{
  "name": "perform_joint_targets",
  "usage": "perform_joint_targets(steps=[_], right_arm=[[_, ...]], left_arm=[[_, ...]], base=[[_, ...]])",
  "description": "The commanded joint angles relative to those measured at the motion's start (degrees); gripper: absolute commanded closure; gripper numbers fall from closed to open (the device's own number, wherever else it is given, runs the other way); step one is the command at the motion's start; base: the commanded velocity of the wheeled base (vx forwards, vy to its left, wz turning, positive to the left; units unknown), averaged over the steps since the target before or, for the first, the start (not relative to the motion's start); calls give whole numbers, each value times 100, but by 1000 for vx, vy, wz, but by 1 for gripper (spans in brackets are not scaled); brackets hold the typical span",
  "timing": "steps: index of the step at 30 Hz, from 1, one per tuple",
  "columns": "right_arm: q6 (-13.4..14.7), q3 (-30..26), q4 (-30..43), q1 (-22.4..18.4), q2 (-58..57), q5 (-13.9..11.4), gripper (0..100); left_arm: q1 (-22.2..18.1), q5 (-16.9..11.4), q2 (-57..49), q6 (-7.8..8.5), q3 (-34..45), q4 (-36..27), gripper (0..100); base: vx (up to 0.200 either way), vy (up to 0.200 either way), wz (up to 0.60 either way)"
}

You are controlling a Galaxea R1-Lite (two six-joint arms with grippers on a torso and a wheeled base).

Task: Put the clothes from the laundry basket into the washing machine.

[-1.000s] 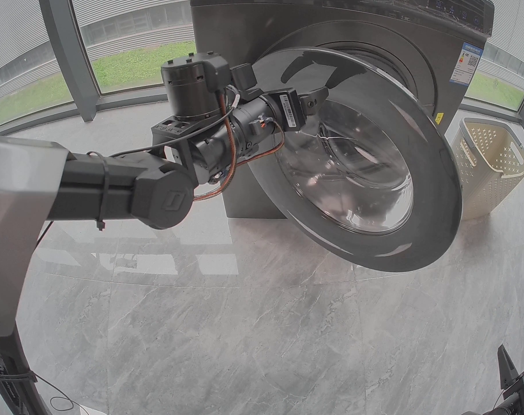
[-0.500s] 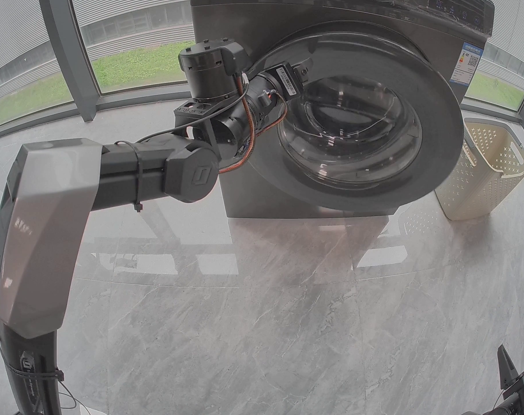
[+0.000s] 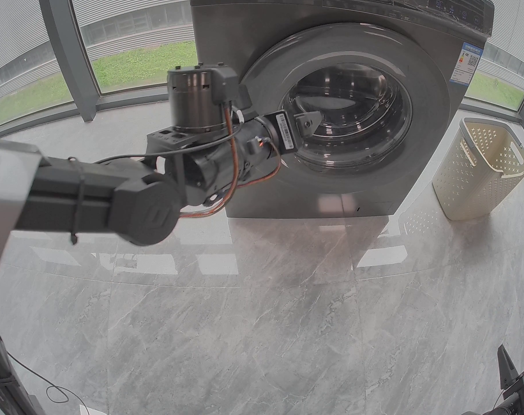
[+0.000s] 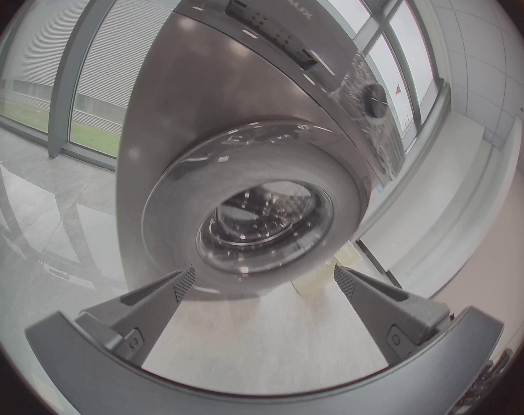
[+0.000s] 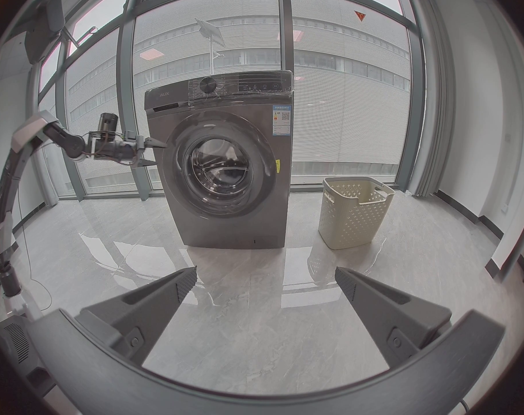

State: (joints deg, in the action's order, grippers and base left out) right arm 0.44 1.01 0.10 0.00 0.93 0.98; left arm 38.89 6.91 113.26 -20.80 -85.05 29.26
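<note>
The floor is glossy grey marble-patterned tile with thin straight joints, and it reflects bright window patches. On the far side, full-height glass window panels sit in dark grey metal frames. Outside lie a green grass strip and a grey ribbed building facade. On the right stands a plain white wall with a dark skirting board. The room is lit by daylight.

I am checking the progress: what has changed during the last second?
The washing machine door swung from wide open to shut, with the open left gripper moving along at its edge. The laundry basket and the right gripper stayed in place.
</note>
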Motion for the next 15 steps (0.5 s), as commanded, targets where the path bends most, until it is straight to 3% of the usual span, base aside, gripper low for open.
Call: perform_joint_targets(steps=[1,9,12,13,15], right_arm=[[0,-101,-1,0,-40,-1,0],[0,-101,-1,0,-40,-1,0],[0,-101,-1,0,-40,-1,0],[0,-101,-1,0,-40,-1,0],[0,-101,-1,0,-40,-1,0]], left_arm=[[286,-542,-3838,550,4058,-140,0],[119,-498,-6440,1350,6528,-351,0],[-66,-489,-6976,1473,6923,-465,0],[-523,-542,-7485,1552,7231,-544,0],[-874,-551,-7837,1588,7433,-641,0]], base=[[0,0,0],[0,0,0],[0,0,0],[0,0,0],[0,0,0]])
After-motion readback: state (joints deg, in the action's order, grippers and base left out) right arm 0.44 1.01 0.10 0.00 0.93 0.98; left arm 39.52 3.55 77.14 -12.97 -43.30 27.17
